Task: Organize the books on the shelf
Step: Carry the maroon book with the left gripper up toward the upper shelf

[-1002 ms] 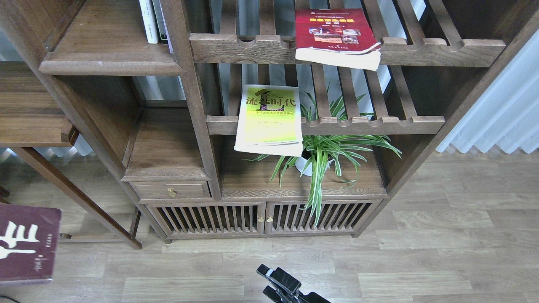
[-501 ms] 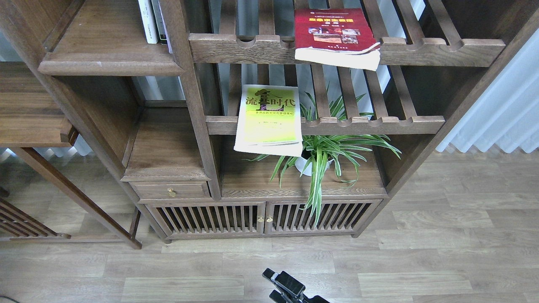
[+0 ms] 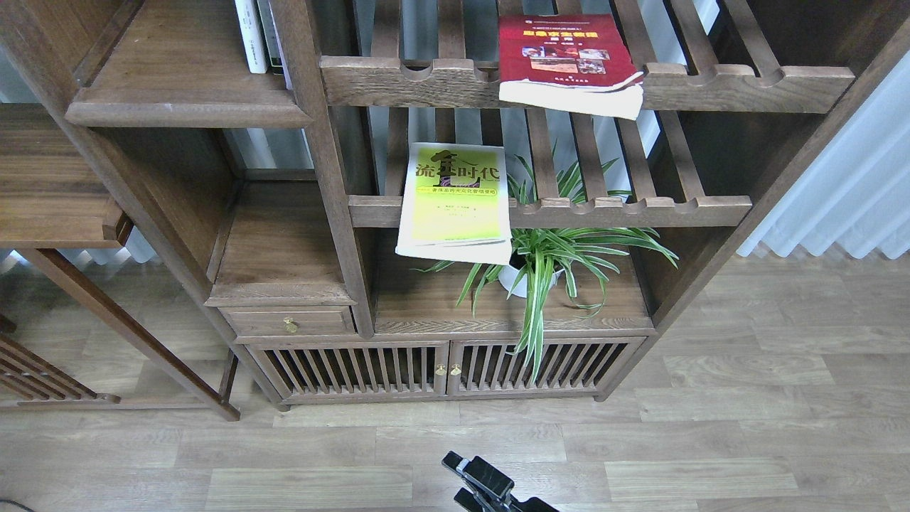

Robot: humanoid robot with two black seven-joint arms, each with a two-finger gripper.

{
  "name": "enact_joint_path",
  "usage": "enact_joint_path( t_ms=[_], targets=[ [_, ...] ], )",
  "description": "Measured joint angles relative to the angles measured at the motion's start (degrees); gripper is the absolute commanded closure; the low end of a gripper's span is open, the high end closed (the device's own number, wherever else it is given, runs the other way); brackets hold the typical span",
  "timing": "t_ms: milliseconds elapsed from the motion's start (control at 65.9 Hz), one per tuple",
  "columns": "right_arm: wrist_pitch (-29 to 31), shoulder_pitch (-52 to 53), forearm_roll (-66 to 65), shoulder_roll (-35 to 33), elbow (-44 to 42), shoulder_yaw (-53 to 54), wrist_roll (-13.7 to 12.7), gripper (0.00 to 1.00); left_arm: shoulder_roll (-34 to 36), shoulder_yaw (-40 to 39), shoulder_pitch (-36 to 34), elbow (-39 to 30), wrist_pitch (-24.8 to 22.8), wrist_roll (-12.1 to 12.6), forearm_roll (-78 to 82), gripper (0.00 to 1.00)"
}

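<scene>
The red book (image 3: 566, 57) lies flat on the upper slatted rack (image 3: 398, 80), its lower pages hanging over the notched front rail. Below it the lime-yellow book (image 3: 455, 203) rests on the lower slatted rack (image 3: 625, 210), tipped forward over that rail, its bottom edge just above the leaves of the potted spider plant (image 3: 551, 267) on the cabinet top (image 3: 426, 309). Neither has moved since a second ago.

The solid shelf (image 3: 181, 78) with the rounded front edge, up at the left, carries only the slim white and grey books (image 3: 257, 35), which stand upright against the post at its right end.

What has changed is at the lower left: the dark maroon book, which showed at the picture's edge a second ago, has gone from view, and the slatted foot of the neighbouring stand (image 3: 43, 370) shows there instead, as it did half a second ago.

At the bottom edge a black tool (image 3: 478, 478) pokes up over the wooden floor (image 3: 746, 427), a little further right and lower than a second ago. It is too dark and too far cut off to tell which arm it belongs to, how far it is open, or whether it has hold of anything.
</scene>
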Motion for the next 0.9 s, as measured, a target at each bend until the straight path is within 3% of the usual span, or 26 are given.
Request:
enact_joint_path(
  t_ms=[228,410,622,774,895],
  targets=[
    [0.0,0.0,0.0,0.1,-0.6,0.8,0.0,0.0,6.4,6.8,-7.1,0.0,0.0,0.0,-1.0,0.97],
    [0.0,0.0,0.0,0.2,-0.7,1.2,0.0,0.0,8.8,17.4,-17.1,0.0,0.0,1.8,-0.5,0.97],
    [0.0,0.0,0.0,0.1,-0.7,1.2,0.0,0.0,8.7,34.7,-34.3,0.0,0.0,3.7,1.6,0.96],
    [0.0,-0.1,0.0,0.1,-0.7,1.2,0.0,0.0,6.5,40.3,-39.7,0.2,0.0,4.2,4.2,0.96],
    [0.0,-0.1,0.0,0.2,-0.7,1.2,0.0,0.0,3.5,42.6,-42.7,0.6,0.0,6.4,6.9,0.95]
  ],
)
